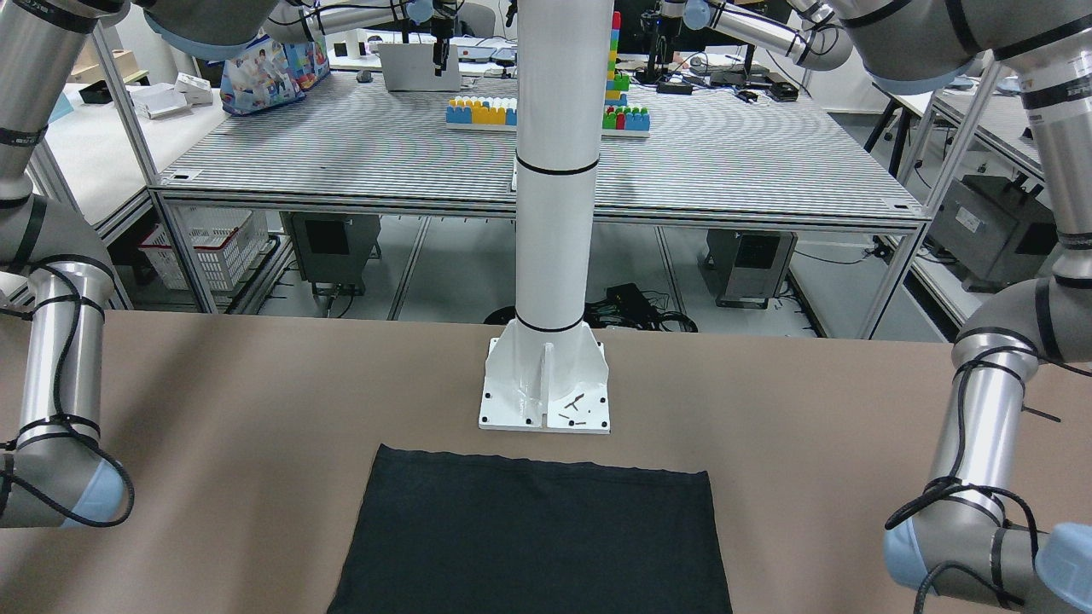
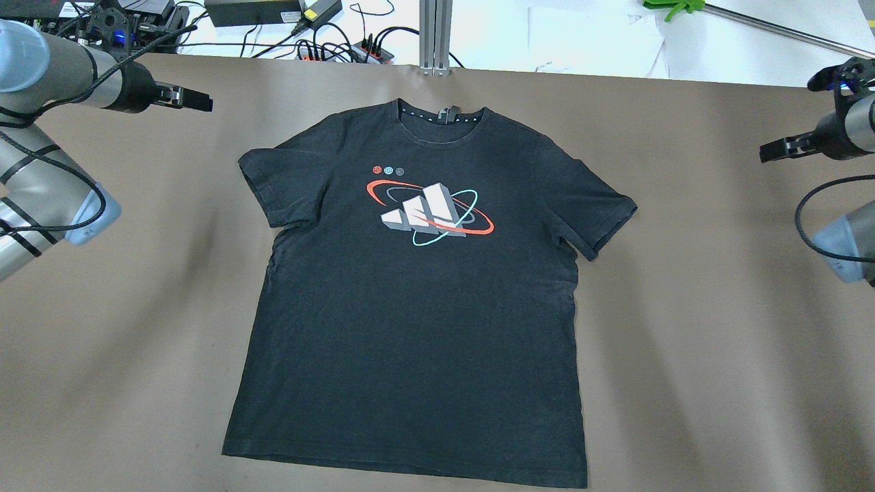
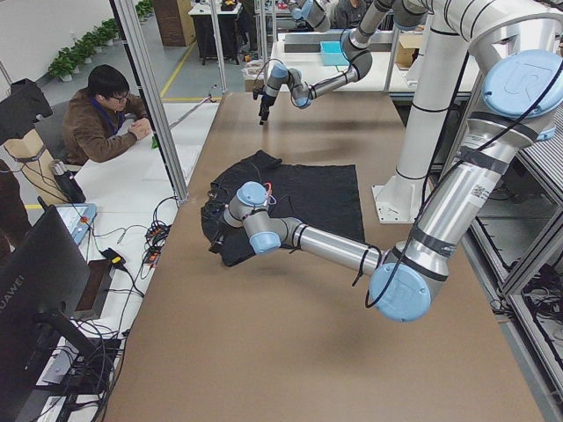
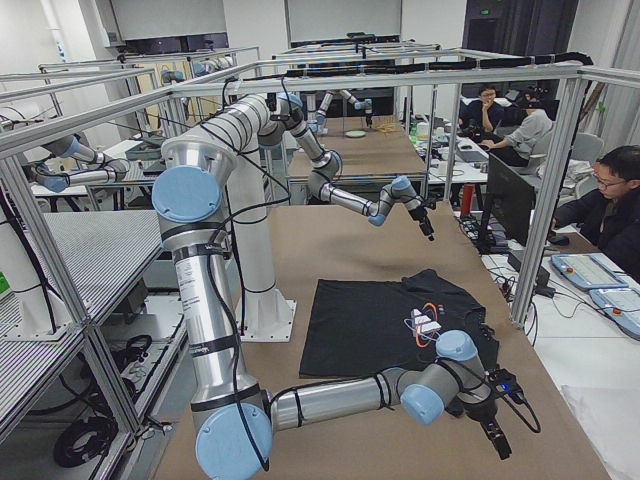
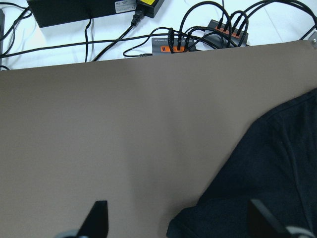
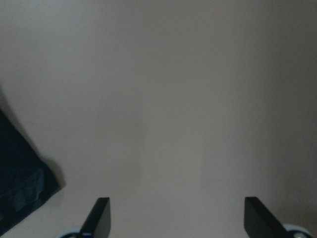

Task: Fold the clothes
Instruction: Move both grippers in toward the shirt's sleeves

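Note:
A black T-shirt (image 2: pixel 424 314) with a red, white and teal print on the chest lies flat and spread out on the brown table (image 2: pixel 683 342), collar at the far side. Its hem shows in the front-facing view (image 1: pixel 529 537). My left gripper (image 2: pixel 195 100) hovers open and empty beyond the shirt's left sleeve; its wrist view shows that sleeve (image 5: pixel 267 173) at the lower right. My right gripper (image 2: pixel 776 148) hovers open and empty to the right of the right sleeve; a sleeve corner (image 6: pixel 20 193) shows at its wrist view's left edge.
The white pillar base (image 1: pixel 546 392) stands just behind the shirt's hem. Power strips and cables (image 2: pixel 342 51) lie past the table's far edge. An operator (image 3: pixel 101 114) sits beyond that edge. Bare brown table lies on both sides of the shirt.

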`<state>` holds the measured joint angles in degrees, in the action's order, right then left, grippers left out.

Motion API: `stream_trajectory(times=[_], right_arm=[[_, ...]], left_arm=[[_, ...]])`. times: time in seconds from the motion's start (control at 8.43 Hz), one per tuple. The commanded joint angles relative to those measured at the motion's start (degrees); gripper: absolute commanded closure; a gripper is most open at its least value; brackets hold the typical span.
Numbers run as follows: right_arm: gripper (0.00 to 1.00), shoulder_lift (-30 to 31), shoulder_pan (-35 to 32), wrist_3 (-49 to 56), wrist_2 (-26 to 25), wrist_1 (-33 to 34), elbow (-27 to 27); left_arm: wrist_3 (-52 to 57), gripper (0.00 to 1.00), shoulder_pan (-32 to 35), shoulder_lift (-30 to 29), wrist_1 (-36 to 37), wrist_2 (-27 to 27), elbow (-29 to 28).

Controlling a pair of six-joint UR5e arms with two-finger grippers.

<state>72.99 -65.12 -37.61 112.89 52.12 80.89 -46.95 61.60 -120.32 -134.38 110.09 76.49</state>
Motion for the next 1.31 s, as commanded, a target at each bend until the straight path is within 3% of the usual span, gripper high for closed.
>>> stream_trajectory(times=[0.0,0.47,0.83,1.19], right_arm=[[0.05,-0.92,6.92,-8.94,-2.67,-4.13,-0.56],[0.05,-7.42,10.10,-12.66,-5.84,-4.40,-6.69],[0.05,-7.60,12.30,-12.66,-9.78,-4.58,-7.94],[0.06,-7.96,13.35,-12.66,-9.88,-4.75,-8.55]], left_arm=[[-2.34,0.00,-2.88,-0.70,-0.09,-4.51,-0.64],[-2.71,0.00,-3.51,-1.14,-0.09,-4.71,-0.81],[-2.45,0.00,-3.51,-1.06,0.00,-4.71,-0.81],[-2.45,0.00,-3.51,-1.14,-0.09,-4.71,-1.42]])
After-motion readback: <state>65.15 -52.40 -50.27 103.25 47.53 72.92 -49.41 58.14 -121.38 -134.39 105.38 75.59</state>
